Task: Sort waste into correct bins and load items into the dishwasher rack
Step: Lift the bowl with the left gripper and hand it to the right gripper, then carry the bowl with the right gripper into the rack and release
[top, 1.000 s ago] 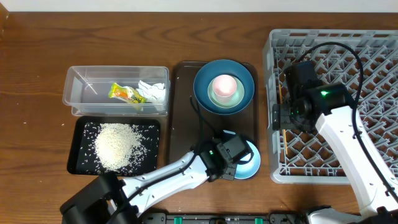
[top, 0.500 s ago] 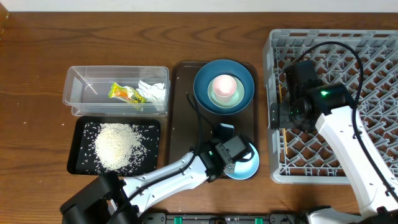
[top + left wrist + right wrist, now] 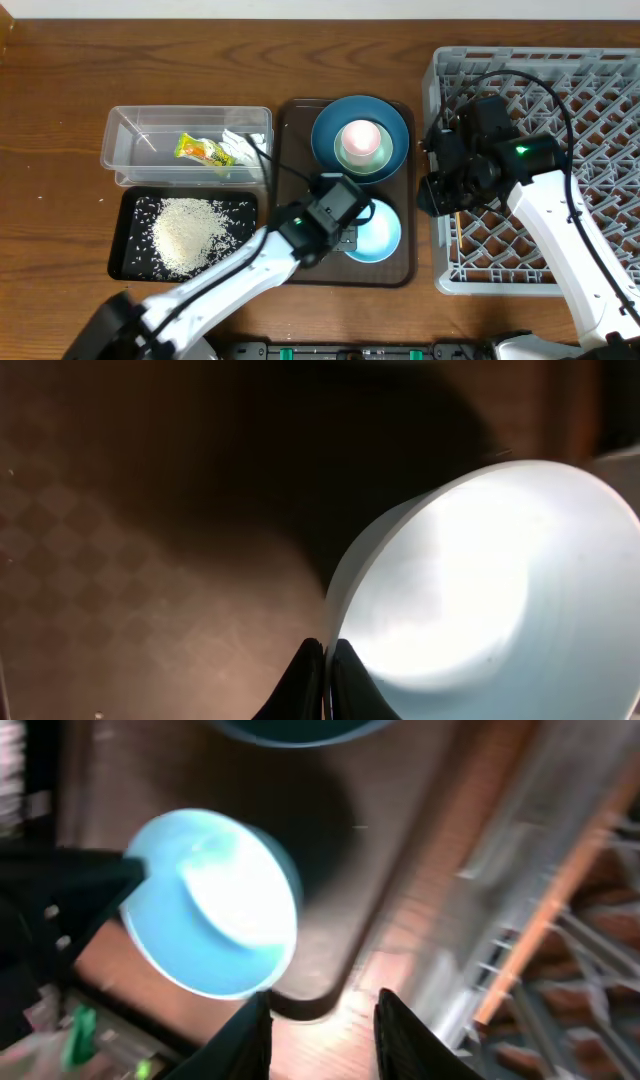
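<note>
**Inspector:** Left gripper (image 3: 325,656), condition?

**Assistant:** Jaws pinched together on the rim of the small pale blue bowl (image 3: 480,590), one finger inside and one outside. The bowl is over the near end of the brown serving tray (image 3: 295,150), in front of the dark blue plate (image 3: 325,135). Whether it rests there or is lifted cannot be told.

**Inspector:** Right gripper (image 3: 322,1020)?

**Assistant:** Jaws partly apart, nothing between them, beside the left wall of the grey rack (image 3: 600,100).

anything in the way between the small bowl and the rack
yes: the right claw hangs open over the rack at its left edge, across the small bowl's straight path; nothing else visible is between them
</note>
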